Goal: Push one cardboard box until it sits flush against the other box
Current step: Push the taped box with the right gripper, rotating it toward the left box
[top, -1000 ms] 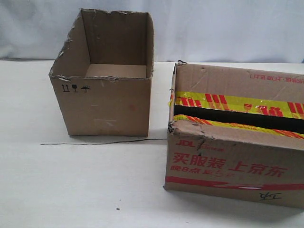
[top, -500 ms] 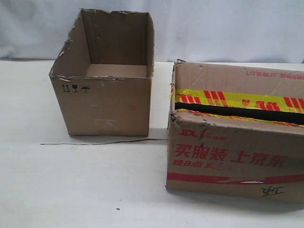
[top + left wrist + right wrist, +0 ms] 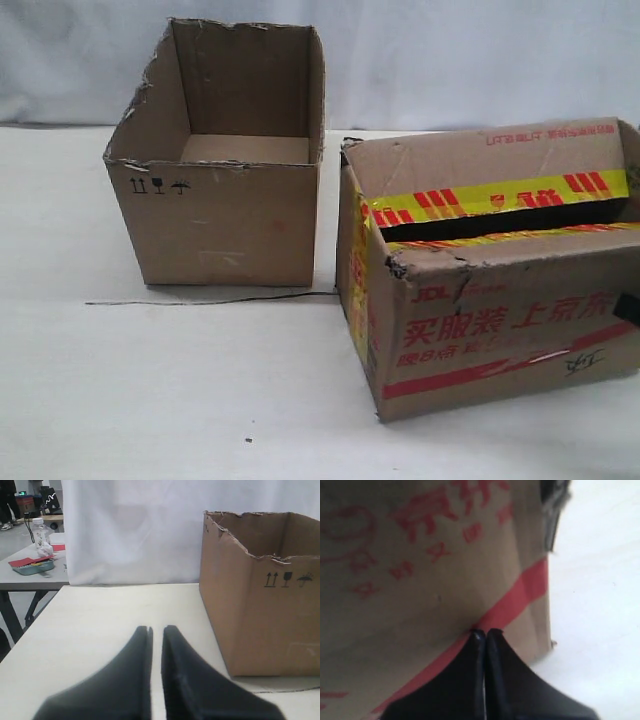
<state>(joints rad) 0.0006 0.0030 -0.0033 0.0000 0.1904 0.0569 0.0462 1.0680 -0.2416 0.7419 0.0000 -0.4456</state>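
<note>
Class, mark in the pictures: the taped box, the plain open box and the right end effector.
taped box [image 3: 500,335]: exterior view, on its lettered front face.
plain open box [image 3: 225,225]: exterior view, on its front face.
right end effector [image 3: 483,632]: right wrist view, between its closed fingertips.

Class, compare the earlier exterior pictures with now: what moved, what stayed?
The cardboard box swung round, right end pushed back, far-left corner closer to the other box; its taped short end now shows. The right pincer, shut, presses its lettered side. The other box stayed put; a gap remains.
</note>
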